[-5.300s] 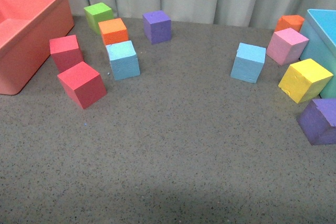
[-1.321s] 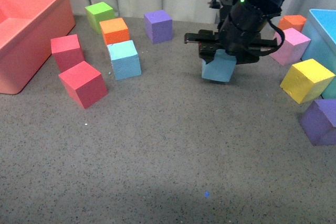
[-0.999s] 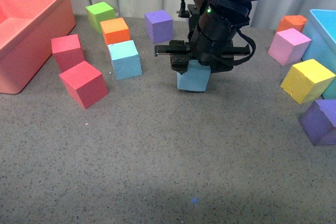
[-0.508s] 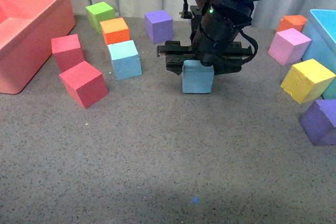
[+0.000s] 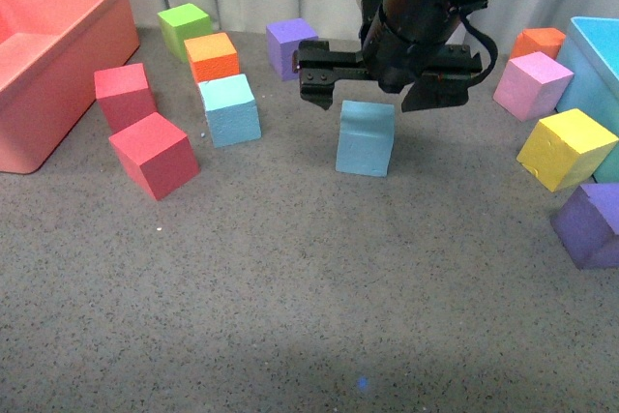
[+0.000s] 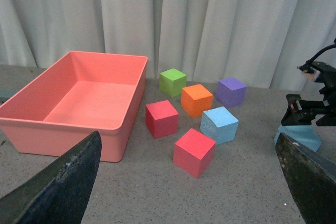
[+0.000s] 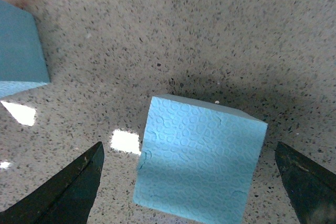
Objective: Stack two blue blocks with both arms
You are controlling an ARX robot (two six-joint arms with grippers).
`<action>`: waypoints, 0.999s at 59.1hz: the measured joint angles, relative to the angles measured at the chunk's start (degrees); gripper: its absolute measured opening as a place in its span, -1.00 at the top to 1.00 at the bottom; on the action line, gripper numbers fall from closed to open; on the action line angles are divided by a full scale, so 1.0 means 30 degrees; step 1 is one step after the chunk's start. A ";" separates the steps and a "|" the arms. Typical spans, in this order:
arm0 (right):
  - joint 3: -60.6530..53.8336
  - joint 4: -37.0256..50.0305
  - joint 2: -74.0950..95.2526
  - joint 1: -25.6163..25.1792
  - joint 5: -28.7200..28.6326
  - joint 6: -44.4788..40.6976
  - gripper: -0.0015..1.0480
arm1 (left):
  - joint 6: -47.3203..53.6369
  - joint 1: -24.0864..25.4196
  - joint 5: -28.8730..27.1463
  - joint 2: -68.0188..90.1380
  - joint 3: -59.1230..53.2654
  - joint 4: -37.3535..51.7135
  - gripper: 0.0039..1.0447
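Pebbled sky-blue block is sitting just under the right gripper; its jaws are standing wide, hovering clear where earlier they were enclosing it.

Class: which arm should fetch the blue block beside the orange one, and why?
Left. That blue block lies on the robot's left, facing the open left gripper; the right gripper hangs over the middle block.

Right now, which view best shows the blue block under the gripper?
Right wrist view: the blue block is close-up, textured top clear. Front view shows it whole, smaller; left wrist view, a partly hidden sliver.
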 joint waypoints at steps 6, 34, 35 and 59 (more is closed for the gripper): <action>-0.1122 0.0998 -0.1260 0.0087 0.0219 -0.0801 -0.81 | -0.0007 0.0000 0.0000 0.0000 0.0000 0.0000 -0.88; -1.7537 2.8006 -0.8626 -0.1872 0.4816 -0.5238 0.20 | 0.0000 0.0000 0.0015 0.0000 0.0000 0.0000 -0.88; -1.8119 2.8385 -0.9158 -0.2091 0.4677 -0.5282 0.27 | 0.0000 0.0000 0.0015 0.0000 0.0000 0.0000 -0.88; -2.5842 2.9237 -1.5715 -0.4568 0.2084 -0.5544 0.98 | -0.0007 0.0000 0.0029 0.0000 0.0000 0.0000 -0.88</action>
